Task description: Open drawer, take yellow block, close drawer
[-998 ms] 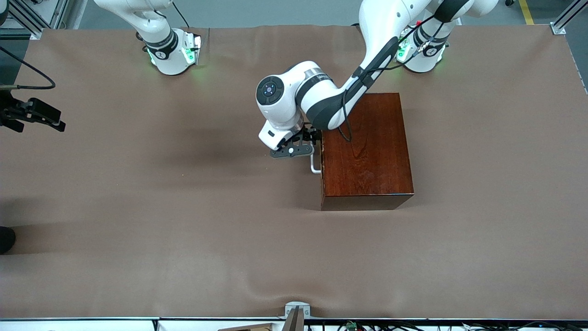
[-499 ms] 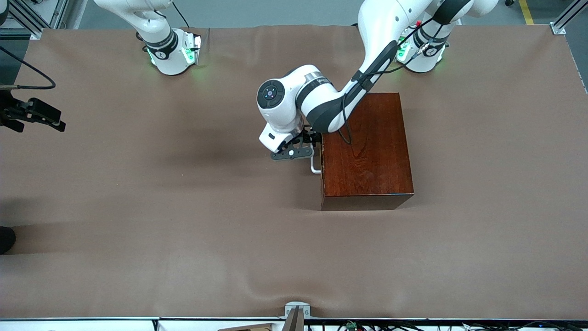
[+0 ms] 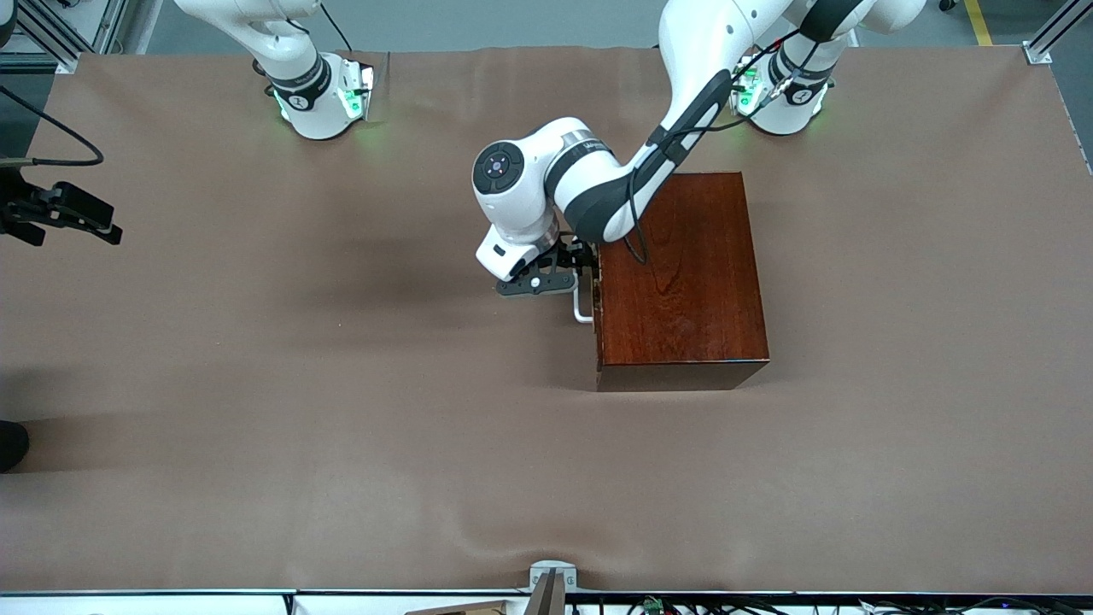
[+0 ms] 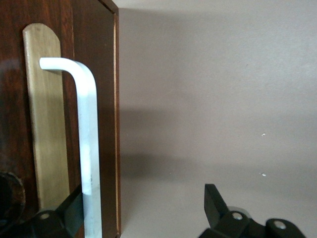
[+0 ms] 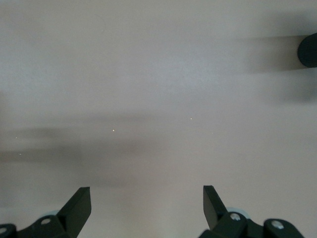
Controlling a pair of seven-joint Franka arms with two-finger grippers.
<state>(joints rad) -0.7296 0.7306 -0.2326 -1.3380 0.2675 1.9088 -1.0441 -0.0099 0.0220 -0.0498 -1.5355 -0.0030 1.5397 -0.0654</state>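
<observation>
Drawer just cracked open; my left gripper wide, fingers straddling white handle and pulling. Right gripper wide, waiting over bare table.

The left claw has drawn the white handle a little outward, the drawer cracking open.

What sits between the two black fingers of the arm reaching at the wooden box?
In the left wrist view, the left gripper stands open; the drawer's white handle lies just inside one finger, then bare tablecloth.
</observation>
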